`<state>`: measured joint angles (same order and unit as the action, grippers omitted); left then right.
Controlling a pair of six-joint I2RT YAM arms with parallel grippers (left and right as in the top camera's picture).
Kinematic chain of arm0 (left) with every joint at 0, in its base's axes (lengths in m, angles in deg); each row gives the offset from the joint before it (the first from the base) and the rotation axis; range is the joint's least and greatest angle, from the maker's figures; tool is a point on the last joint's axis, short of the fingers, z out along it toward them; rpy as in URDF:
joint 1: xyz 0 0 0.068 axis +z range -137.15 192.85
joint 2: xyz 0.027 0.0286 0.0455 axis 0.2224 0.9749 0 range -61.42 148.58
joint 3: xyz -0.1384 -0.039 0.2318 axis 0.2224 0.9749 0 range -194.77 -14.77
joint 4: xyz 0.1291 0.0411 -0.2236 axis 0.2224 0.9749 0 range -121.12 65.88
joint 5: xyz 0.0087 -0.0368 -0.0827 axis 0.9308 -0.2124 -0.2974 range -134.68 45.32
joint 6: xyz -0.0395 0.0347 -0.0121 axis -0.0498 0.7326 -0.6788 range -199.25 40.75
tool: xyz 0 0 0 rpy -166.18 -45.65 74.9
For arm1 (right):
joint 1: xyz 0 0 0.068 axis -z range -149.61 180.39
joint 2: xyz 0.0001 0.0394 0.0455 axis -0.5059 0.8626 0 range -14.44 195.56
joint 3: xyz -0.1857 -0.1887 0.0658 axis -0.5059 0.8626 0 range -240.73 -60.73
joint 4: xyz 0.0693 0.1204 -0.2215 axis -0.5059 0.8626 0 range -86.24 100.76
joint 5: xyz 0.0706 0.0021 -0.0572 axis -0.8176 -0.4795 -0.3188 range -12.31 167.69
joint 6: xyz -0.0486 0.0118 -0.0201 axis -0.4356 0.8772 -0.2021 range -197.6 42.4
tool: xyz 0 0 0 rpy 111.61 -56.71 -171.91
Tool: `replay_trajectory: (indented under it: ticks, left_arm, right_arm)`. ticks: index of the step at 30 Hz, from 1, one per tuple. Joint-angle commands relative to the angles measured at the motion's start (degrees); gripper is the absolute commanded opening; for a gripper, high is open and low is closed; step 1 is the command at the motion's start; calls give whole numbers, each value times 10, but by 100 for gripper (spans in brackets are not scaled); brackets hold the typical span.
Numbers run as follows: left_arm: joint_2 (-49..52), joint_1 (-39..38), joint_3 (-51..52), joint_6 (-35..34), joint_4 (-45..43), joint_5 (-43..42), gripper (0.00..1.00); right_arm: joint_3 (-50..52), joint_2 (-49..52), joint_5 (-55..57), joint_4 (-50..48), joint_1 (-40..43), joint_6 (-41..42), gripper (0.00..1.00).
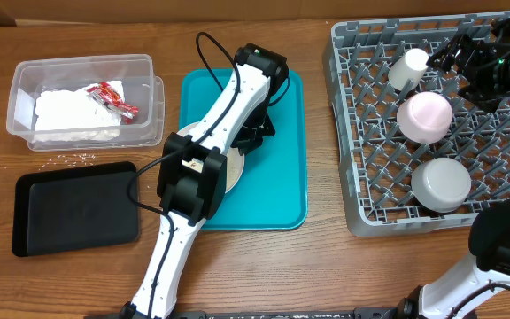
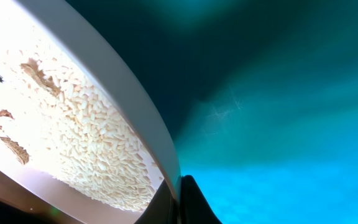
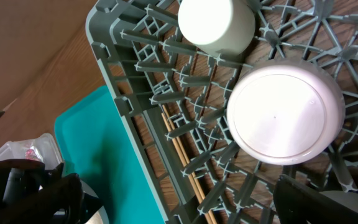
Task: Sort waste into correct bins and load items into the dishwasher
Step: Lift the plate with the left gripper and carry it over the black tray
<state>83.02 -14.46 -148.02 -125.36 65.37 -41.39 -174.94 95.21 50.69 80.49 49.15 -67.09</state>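
My left gripper (image 1: 253,135) is shut on the rim of the large white plate (image 1: 235,168) over the teal tray (image 1: 282,195). In the left wrist view my fingers (image 2: 180,193) pinch the plate's rim (image 2: 126,87), and pale rice scraps (image 2: 86,137) cover the plate. The arm hides most of the plate from above. The clear tub (image 1: 25,75) holds white napkins (image 1: 69,115) and the red-and-white wrapper (image 1: 113,99). The grey dish rack (image 1: 348,133) holds the white cup (image 1: 408,68), the small white bowl (image 1: 424,117) and the grey bowl (image 1: 441,183). My right gripper (image 1: 454,55) is open and empty above the rack's far side.
The black tray (image 1: 76,206) lies at the front left, with a few loose rice scraps (image 1: 71,159) on the table behind it. In the right wrist view the cup (image 3: 216,23) and the upturned white bowl (image 3: 284,115) sit among the rack's pegs (image 3: 148,93), with the teal tray (image 3: 104,155) beside it.
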Motion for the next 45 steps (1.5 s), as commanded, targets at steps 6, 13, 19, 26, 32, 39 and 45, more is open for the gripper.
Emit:
replay_trajectory:
  ticks: [6, 13, 19, 26, 32, 39, 45]
  left_arm:
    - [-67, 28, -16, 24, 4, 16, 4]
    - [-118, 61, -16, 24, 4, 31, 4]
    - [-144, 89, -16, 24, 4, 37, 4]
    - [-165, 137, -16, 24, 4, 42, 4]
    - [-183, 169, -16, 29, 4, 37, 4]
    - [-186, 221, -16, 34, 4, 26, 4]
    - [-190, 280, -16, 55, 3, -37, 4]
  right_arm:
    - [-14, -16, 0, -1, 0, 2, 100]
    - [-14, -16, 0, -1, 0, 2, 100]
    - [-14, -16, 0, -1, 0, 2, 100]
    - [-14, -16, 0, -1, 0, 2, 100]
    - [-14, -16, 0, -1, 0, 2, 100]
    - [-14, -16, 0, -1, 0, 2, 100]
    - [-14, -16, 0, -1, 0, 2, 100]
